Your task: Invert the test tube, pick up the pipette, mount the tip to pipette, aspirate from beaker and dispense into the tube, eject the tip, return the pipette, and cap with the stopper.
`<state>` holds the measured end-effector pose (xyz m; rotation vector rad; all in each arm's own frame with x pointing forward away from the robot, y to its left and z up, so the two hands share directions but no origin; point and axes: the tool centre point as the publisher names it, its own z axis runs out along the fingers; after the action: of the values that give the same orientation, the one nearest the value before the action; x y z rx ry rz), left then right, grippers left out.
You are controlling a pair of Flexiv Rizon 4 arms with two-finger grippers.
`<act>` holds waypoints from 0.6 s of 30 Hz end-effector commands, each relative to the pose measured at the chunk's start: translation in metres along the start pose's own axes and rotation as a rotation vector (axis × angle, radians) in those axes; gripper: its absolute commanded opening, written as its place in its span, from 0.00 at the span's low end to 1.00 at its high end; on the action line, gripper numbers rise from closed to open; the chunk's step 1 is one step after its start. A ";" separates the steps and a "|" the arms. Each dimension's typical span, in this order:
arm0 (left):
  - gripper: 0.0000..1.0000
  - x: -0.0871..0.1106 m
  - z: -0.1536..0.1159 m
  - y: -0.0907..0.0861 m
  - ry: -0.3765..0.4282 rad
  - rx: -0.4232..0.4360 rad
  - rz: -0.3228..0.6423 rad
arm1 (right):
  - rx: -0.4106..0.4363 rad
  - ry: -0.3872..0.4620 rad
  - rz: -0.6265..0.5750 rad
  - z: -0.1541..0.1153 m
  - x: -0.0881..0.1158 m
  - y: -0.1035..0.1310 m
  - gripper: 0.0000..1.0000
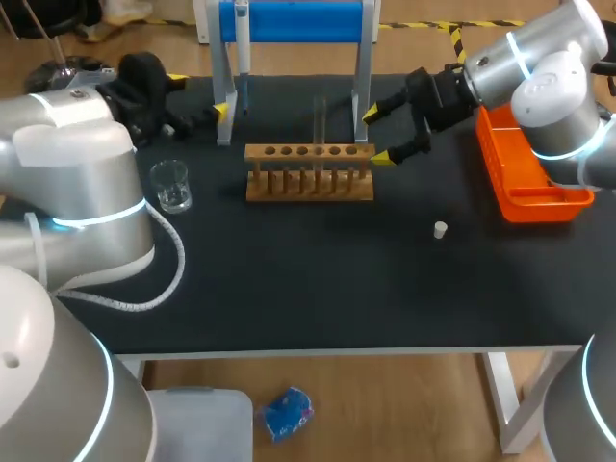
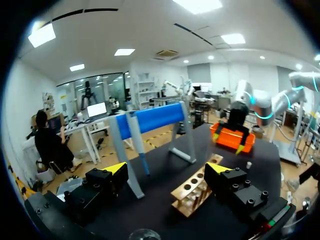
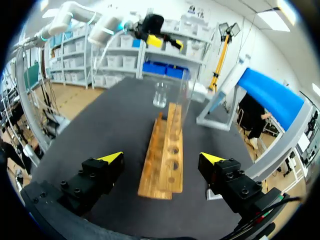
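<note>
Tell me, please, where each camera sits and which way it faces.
Head: above and behind, looking down on the table; both arms enter from the sides.
Left wrist: looks across the rack toward the orange tray; own open jaws frame it.
Right wrist: looks along the rack toward the beaker; own open jaws frame it.
Shared: both wrist views show the rack and the opposite arm.

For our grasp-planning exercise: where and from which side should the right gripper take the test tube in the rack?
Probably the upper length of the test tube, bare above the wooden rack, with the right gripper coming in level from the rack's right end: it stands upright, lower part sunk in a hole.
</note>
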<state>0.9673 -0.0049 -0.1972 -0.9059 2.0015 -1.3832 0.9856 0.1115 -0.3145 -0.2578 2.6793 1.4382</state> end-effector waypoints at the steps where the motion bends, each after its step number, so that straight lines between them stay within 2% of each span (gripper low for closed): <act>1: 1.00 -0.015 -0.016 0.009 -0.080 0.036 -0.025 | -0.097 -0.028 0.022 -0.026 0.033 0.012 1.00; 9: 1.00 -0.067 -0.041 0.027 -0.162 0.045 -0.089 | -0.227 -0.020 0.096 -0.047 0.084 0.038 1.00; 13: 1.00 -0.094 -0.051 0.040 -0.217 0.046 -0.140 | -0.300 -0.005 0.123 -0.048 0.110 0.053 1.00; 18: 1.00 -0.126 -0.054 0.052 -0.264 0.038 -0.187 | -0.344 0.025 0.136 -0.043 0.144 0.068 1.00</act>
<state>0.9863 0.1294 -0.2165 -1.2465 1.7678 -1.2643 0.8632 0.0993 -0.2566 -0.1523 2.5242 1.9632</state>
